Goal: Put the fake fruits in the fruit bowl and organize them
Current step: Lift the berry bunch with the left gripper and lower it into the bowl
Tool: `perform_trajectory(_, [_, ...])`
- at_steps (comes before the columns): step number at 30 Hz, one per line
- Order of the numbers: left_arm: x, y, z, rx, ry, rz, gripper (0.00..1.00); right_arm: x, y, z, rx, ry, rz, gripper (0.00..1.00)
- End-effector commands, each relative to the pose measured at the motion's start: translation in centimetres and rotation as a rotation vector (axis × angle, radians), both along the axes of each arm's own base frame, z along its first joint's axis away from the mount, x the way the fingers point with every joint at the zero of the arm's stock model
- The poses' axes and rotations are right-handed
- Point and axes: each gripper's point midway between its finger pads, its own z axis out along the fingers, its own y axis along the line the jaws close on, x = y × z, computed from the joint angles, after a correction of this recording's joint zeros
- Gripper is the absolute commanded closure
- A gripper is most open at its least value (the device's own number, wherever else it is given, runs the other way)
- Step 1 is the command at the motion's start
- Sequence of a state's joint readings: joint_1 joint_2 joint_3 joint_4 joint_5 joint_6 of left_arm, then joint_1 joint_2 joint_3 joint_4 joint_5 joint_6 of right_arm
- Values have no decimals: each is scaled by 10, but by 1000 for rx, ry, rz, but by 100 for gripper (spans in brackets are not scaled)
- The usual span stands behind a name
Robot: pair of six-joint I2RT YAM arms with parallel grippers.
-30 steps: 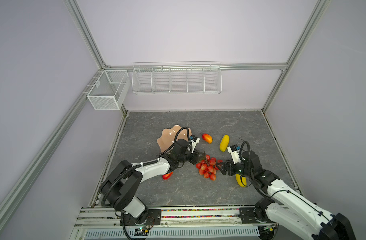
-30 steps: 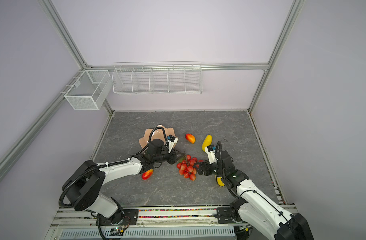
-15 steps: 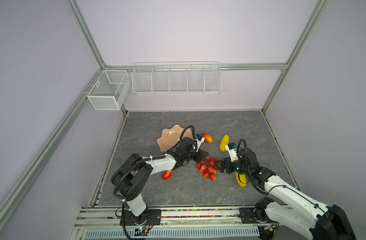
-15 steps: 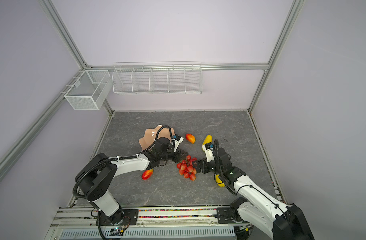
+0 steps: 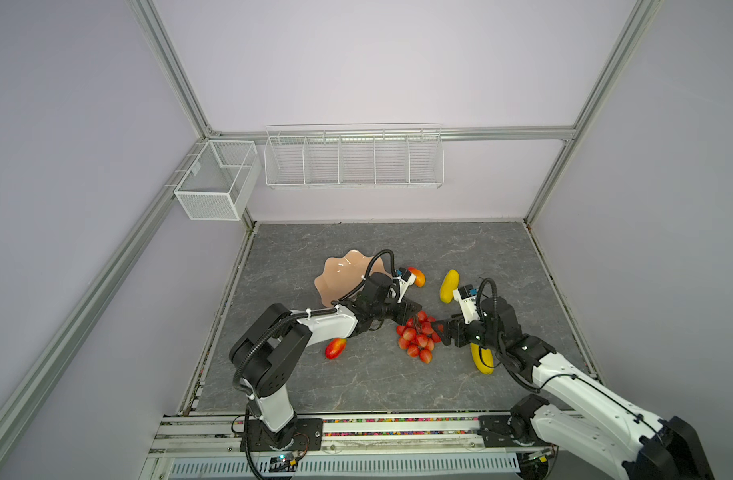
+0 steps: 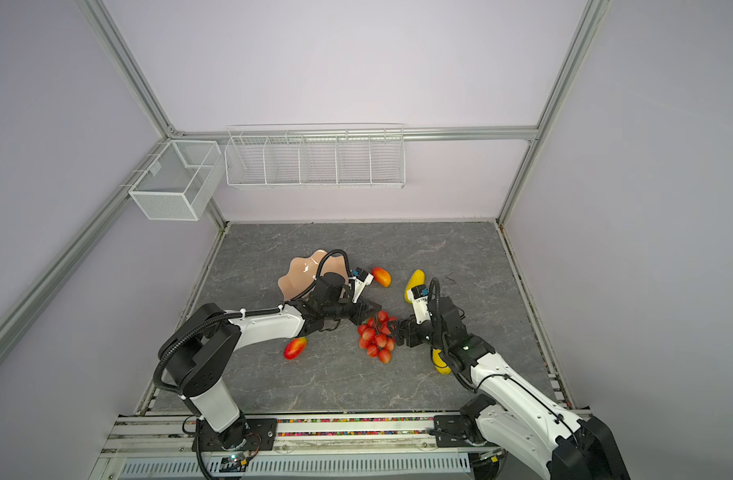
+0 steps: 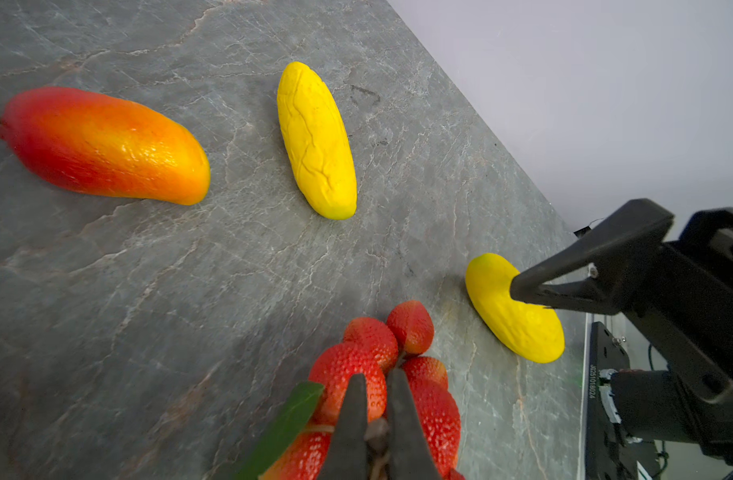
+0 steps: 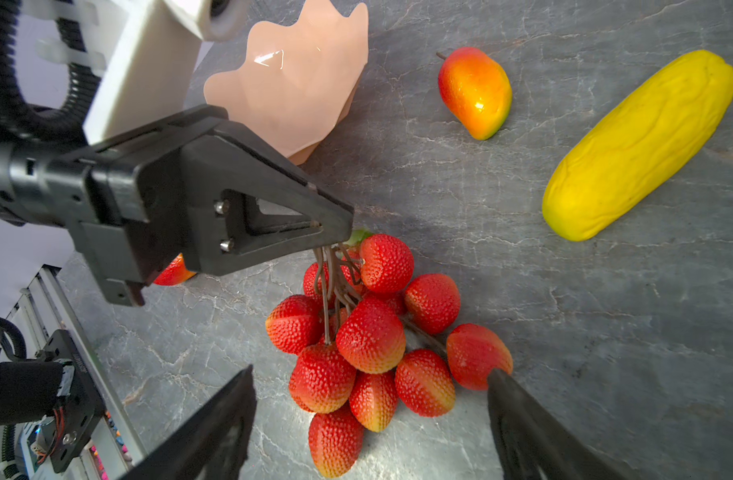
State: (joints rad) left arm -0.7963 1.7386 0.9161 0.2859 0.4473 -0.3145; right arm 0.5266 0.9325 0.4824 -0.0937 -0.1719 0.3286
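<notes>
A bunch of glossy red plastic fruit point(image 5: 416, 338) lies on the grey marbled tabletop point(image 5: 356, 386). The left hand point(image 5: 412, 311) is pinched closed at the bunch's far end. The right hand point(image 5: 442, 332), jaws spread, sits just beside the bunch. A peach-pink scalloped bowl point(image 5: 339, 278) stands beyond the bunch, apart from it.

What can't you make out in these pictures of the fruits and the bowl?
Fruit bowl: partly hidden by the left arm in both top views.
Yellow fruit: one end under the right arm in both top views.
Red bunch: cut off by the left wrist view's edge, partly behind the left end effector.
Red-orange fruit: mostly behind the left end effector in the right wrist view.
</notes>
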Motion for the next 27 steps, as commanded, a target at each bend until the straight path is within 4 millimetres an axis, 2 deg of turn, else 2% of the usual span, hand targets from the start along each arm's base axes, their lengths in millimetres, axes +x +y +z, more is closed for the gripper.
perform_trajectory(1, [-1, -7, 56, -116, -41, -7, 100, 4, 1, 14, -14, -45, 11, 12])
perform_trajectory(5, [5, 3, 99, -152, -82, 24, 100, 5, 9, 25, 0, -55, 49, 12])
perform_trajectory(8, [16, 22, 125, -152, -119, 79, 100, 2, 26, 44, 43, -66, 133, 12])
perform_trajectory(14, [54, 82, 161, -109, -199, 287, 100, 4, 63, 87, 36, -152, 261, 12])
perform_trajectory(19, [95, 150, 164, -52, -223, 530, 100, 13, 95, 97, 64, -165, 338, 12])
perform_trajectory(20, [100, 159, 162, -55, -217, 554, 100, 13, 100, 92, 65, -152, 350, 12])
perform_trajectory(21, [106, 169, 160, -60, -213, 576, 100, 17, 106, 98, 75, -162, 356, 12])
perform_trajectory(24, [120, 187, 146, -70, -206, 609, 100, 22, 120, 93, 81, -149, 374, 12])
perform_trajectory(27, [134, 196, 128, -101, -166, 613, 100, 25, 132, 89, 90, -130, 387, 12])
